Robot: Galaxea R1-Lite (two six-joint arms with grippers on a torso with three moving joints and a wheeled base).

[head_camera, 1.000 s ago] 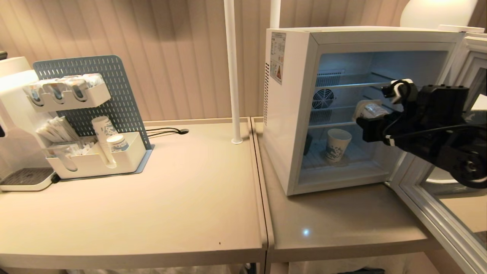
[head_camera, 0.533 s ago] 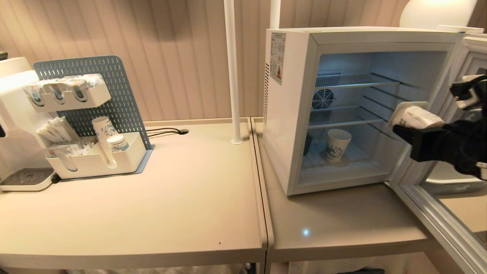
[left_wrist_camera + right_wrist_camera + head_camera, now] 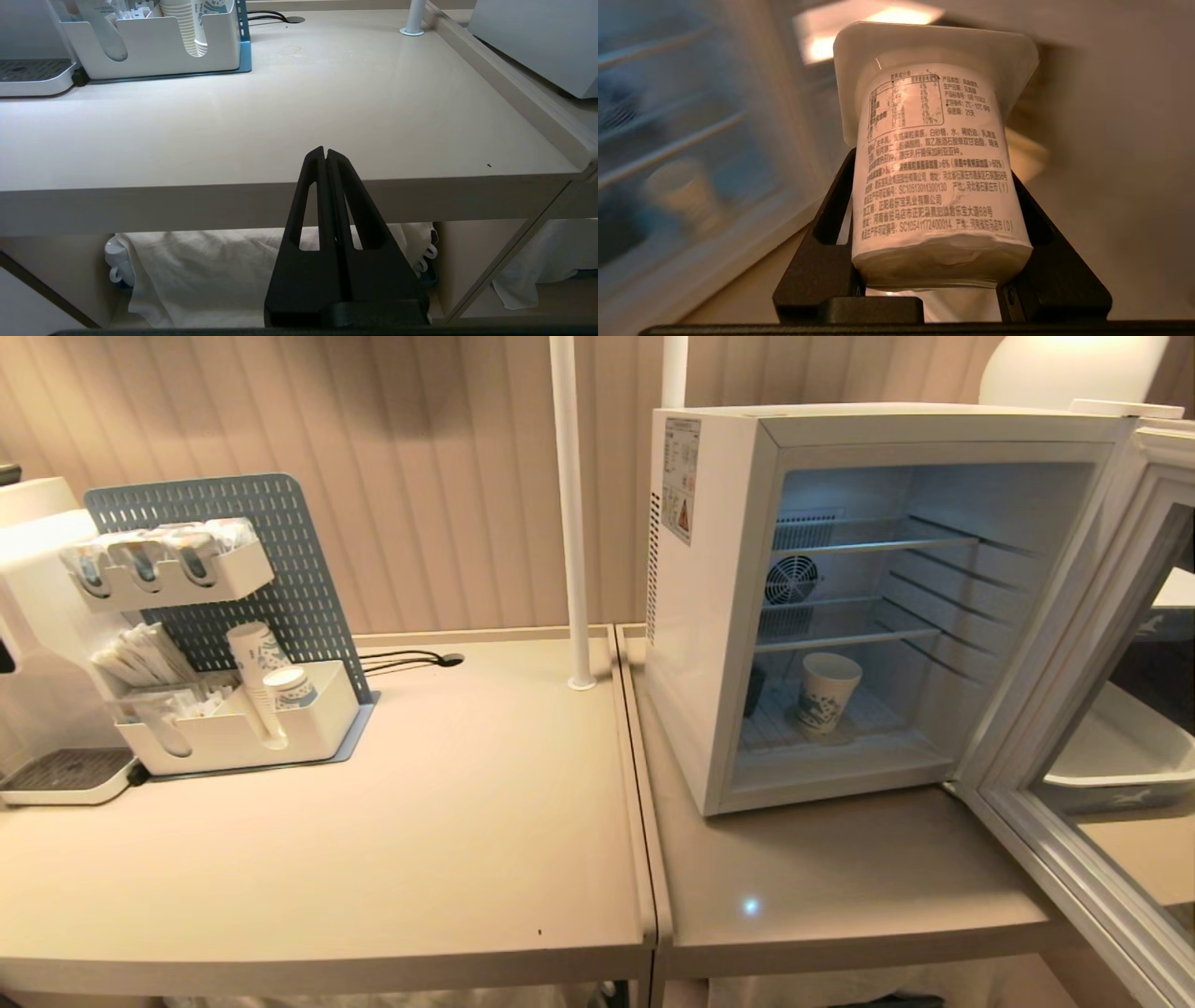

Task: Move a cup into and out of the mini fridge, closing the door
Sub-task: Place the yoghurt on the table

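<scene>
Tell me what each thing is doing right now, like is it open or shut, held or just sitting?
mini fridge: lit inside, standing on the table.
door: swung wide open.
cup: sealed, held between the fingers, outside the fridge.
right gripper: shut on the cup.
left gripper: shut, empty, parked at the table's front edge.
paper cup: upright on the fridge's bottom shelf.
stacked paper cups: in the white organizer.

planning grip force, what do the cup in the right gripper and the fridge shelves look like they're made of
The cup, clamped in the right gripper: thin white plastic by the look, semi-gloss printed label, flat flanged rim; its base looks crumpled, so likely soft. The mini fridge shelves: thin metal wire, pale and shiny.
</scene>
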